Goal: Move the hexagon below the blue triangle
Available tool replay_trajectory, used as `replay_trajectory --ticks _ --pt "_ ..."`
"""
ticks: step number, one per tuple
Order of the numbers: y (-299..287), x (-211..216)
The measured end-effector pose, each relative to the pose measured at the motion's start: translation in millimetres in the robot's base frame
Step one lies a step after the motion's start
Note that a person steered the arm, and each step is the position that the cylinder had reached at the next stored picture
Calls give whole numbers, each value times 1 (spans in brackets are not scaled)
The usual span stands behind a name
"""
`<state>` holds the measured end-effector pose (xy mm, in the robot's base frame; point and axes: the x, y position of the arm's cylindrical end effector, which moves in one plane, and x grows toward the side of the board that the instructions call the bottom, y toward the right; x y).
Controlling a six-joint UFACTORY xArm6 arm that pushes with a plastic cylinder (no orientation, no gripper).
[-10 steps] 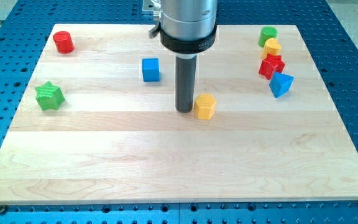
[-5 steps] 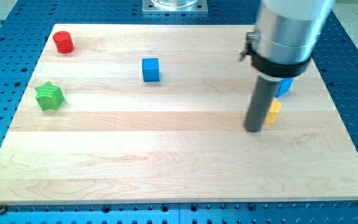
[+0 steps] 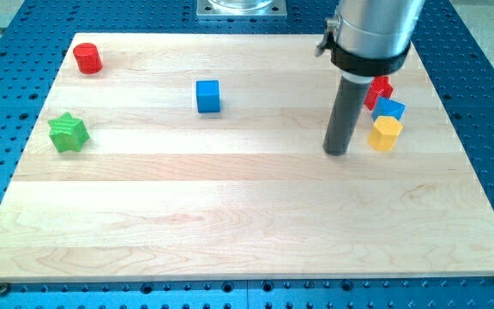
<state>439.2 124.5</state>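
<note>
Tip [image 3: 338,152] left of yellow hexagon [image 3: 385,134].

My arm comes down from the view's top at about one o'clock from the board's middle: a wide silver cylinder with a black collar, from which the dark rod [image 3: 342,110] hangs straight and upright. My tip [image 3: 338,152] rests on the board at about three o'clock from its middle, standing a little way off from the nearest block, not touching it
</note>
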Motion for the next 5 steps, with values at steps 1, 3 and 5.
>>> replay_trajectory --ticks 1,3,5 --pt "1 -13" --pt "26 -13" --pt "48 -7"
